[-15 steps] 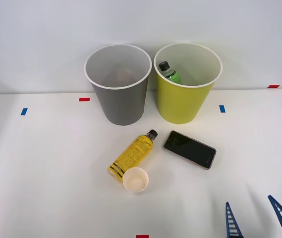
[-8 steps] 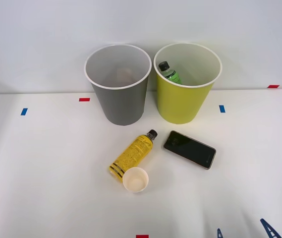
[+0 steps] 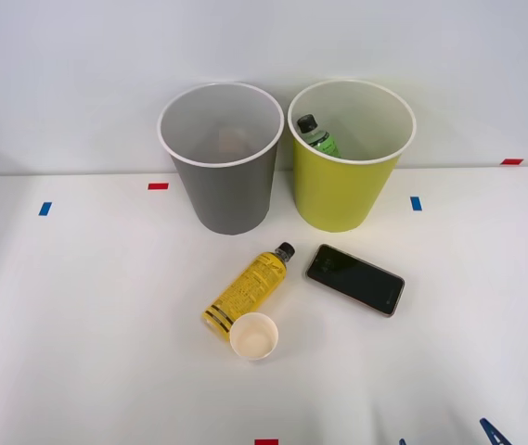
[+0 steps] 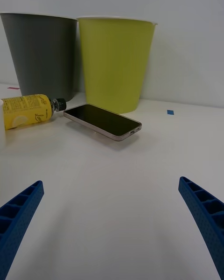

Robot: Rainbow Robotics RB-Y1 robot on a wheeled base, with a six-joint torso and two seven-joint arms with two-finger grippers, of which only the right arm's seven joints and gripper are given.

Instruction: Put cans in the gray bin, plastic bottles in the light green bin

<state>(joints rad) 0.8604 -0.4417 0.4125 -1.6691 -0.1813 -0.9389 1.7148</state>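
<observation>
Risk of nudging the smartphone [image 3: 354, 278] or tipping the paper cup [image 3: 252, 336] when reaching with wide-open right gripper [image 4: 112, 224] for the yellow-label bottle [image 3: 249, 286], lying in front of the gray bin [image 3: 224, 181], cup touching its base, phone just beside its cap.

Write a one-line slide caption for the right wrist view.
Open right gripper faces a phone, yellow-label bottle, gray bin and light green bin.

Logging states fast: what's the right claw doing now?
Right claw: open, holding nothing, over bare table.
</observation>
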